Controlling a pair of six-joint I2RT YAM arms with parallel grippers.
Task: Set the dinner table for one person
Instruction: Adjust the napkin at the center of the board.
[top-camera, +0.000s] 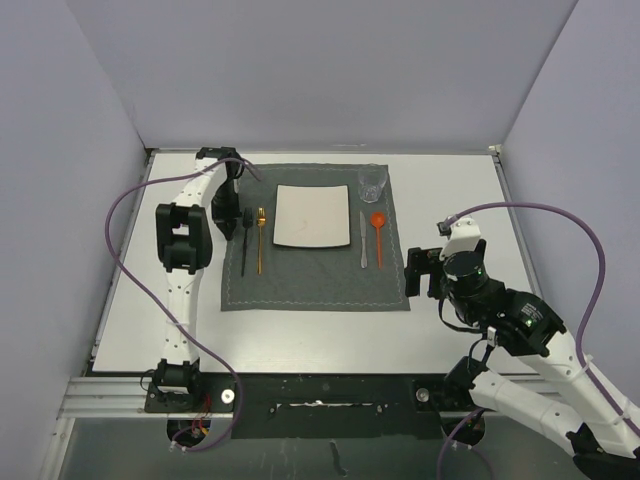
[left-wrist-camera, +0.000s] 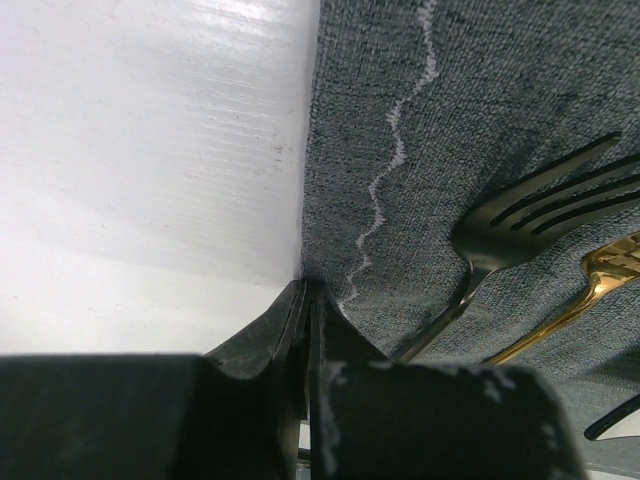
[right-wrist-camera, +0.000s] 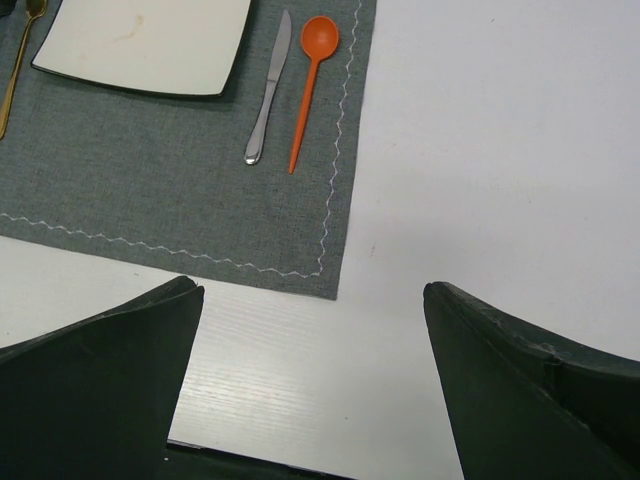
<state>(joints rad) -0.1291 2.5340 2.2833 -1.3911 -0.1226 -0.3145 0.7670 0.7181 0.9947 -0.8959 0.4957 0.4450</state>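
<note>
The white dinner table (top-camera: 455, 205) carries a dark grey placemat (top-camera: 315, 280). On the mat lie a white square plate (top-camera: 312, 216), a black fork (top-camera: 245, 243) and a gold fork (top-camera: 260, 243) to its left, and a silver knife (top-camera: 363, 243) and an orange spoon (top-camera: 378, 232) to its right. A clear glass (top-camera: 373, 183) stands at the mat's far right corner. My left gripper (left-wrist-camera: 305, 287) is shut, its tips touching the mat's left edge (left-wrist-camera: 312, 150) beside the black fork (left-wrist-camera: 540, 205). My right gripper (right-wrist-camera: 312, 288) hangs open over bare table (right-wrist-camera: 480, 150), just off the mat's near right corner (right-wrist-camera: 330, 285).
Grey walls close in the table on the left, back and right. A metal rail (top-camera: 120, 392) with both arm bases runs along the near edge. Purple cables (top-camera: 120, 215) loop beside each arm.
</note>
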